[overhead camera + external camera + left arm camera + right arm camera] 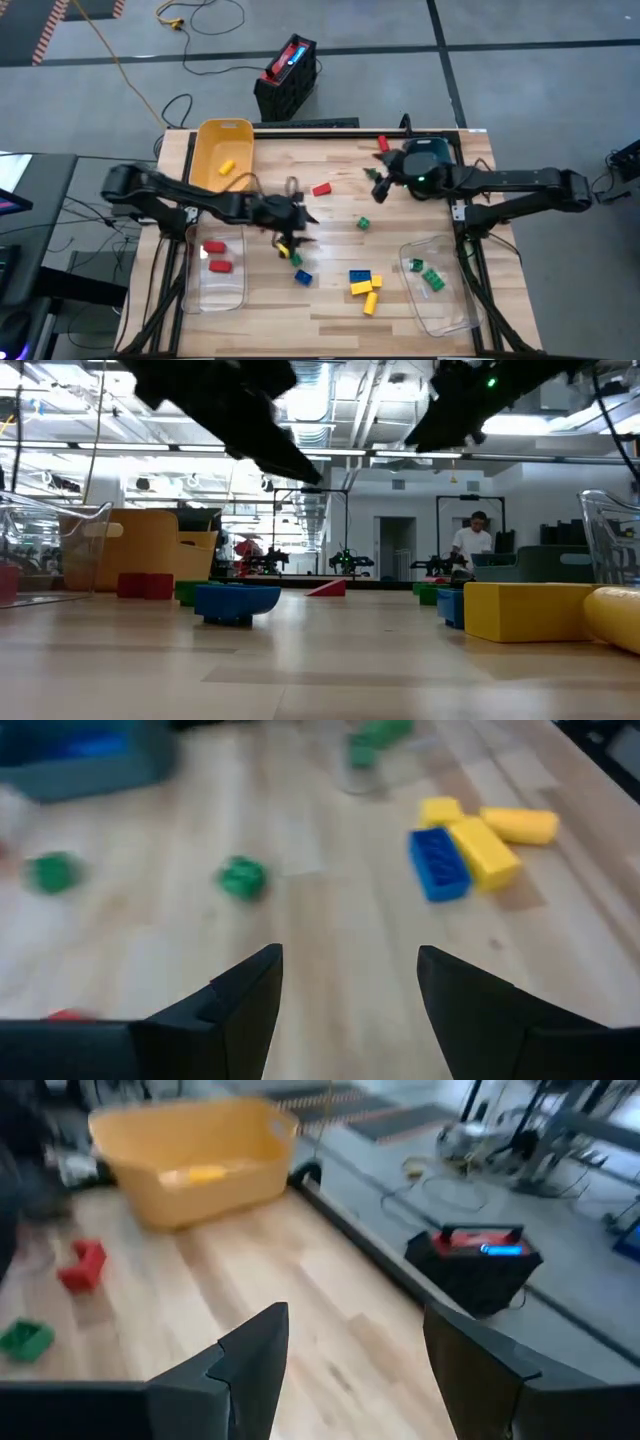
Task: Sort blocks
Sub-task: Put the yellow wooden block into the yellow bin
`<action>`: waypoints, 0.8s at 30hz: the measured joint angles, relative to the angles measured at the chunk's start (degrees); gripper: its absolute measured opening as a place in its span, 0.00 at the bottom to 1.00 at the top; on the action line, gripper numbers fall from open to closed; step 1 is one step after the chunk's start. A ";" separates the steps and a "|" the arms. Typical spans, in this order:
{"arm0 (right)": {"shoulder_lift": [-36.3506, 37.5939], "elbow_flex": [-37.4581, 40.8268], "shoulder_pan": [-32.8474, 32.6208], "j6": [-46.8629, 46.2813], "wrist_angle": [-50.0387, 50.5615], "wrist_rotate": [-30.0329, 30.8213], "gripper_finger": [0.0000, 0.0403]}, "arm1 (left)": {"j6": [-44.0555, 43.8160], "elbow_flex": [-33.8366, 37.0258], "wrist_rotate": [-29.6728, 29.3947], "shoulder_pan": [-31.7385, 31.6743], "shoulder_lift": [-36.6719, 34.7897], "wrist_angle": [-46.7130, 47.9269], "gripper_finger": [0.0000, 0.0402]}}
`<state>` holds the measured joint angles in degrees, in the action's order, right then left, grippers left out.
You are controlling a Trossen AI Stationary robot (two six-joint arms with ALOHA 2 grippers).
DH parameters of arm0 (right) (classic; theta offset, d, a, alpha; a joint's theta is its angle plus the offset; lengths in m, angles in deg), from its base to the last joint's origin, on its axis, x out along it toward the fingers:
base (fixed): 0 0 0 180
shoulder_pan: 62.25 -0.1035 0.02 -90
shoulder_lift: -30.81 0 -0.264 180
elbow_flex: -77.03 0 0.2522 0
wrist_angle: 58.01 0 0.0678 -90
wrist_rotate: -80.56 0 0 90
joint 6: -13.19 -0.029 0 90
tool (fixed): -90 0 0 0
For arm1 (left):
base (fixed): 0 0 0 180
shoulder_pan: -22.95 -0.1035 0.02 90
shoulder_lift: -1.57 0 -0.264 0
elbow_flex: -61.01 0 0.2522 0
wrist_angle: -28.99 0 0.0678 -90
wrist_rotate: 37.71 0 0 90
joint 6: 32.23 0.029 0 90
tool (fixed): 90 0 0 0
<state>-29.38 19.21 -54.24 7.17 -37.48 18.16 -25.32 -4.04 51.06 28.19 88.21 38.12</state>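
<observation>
Small studded blocks lie scattered on the wooden table: a red one (pixel 321 188), a green one (pixel 363 224), a blue one (pixel 303 277), and a blue and yellow cluster (pixel 362 282). My left gripper (pixel 292 228) hovers over the table's middle left, open and empty; its wrist view looks past the gripper (pixel 350 960) at a green block (pixel 242 877) and a blue block (pixel 437 863). My right gripper (pixel 380 186) hangs by the teal bin (pixel 428 158), open and empty; in its wrist view the gripper (pixel 355 1320) faces the yellow bin (pixel 195 1160).
The yellow bin (pixel 222 152) at the far left holds a yellow block. A clear bin (pixel 222 285) at the near left holds red blocks, and a clear bin (pixel 440 305) at the near right holds green ones. A black and red box (pixel 287 75) sits on the floor beyond the table.
</observation>
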 joint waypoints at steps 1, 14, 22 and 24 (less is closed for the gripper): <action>1.30 -0.04 0.00 0.03 -0.09 0.46 0.62 | -0.06 -1.63 0.36 0.92 2.48 0.25 0.56; 9.97 4.83 1.17 -5.41 0.75 4.57 0.62 | -5.47 -17.49 5.15 9.50 19.39 0.59 0.56; 10.05 8.22 -3.56 -8.94 0.58 13.38 0.62 | -10.04 -27.79 0.98 14.44 29.13 2.24 0.56; 11.06 8.22 -4.92 -8.74 0.75 14.74 0.62 | -11.00 -30.65 0.34 14.97 31.59 2.17 0.56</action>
<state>-18.32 27.43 -59.16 -1.57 -36.73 32.90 -36.32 -34.69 51.40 43.16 119.80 40.29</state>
